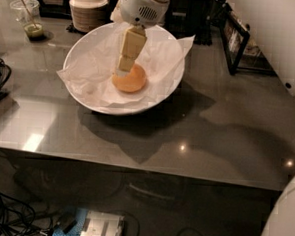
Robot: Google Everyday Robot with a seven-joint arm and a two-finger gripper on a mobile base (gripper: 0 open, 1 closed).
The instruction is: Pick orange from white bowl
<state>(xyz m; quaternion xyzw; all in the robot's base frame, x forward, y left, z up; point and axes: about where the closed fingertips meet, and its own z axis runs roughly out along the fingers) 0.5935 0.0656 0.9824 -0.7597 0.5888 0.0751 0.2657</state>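
Note:
The orange (131, 81) is pale orange-yellow and lies in the middle of the wide white bowl (169, 84), on its crinkled white paper lining. The bowl stands on the grey table at the upper left of the camera view. My gripper (124, 67) comes down from the white wrist above the bowl's far rim. Its tip is at the upper left side of the orange, touching it or just over it. The orange rests on the paper.
A stack of small beige bowls (87, 8) stands just behind the white bowl. A clear cup with green contents (29, 20) is at the far left. A dark frame (235, 40) stands to the right. The table's front edge (134, 167) runs across the lower middle.

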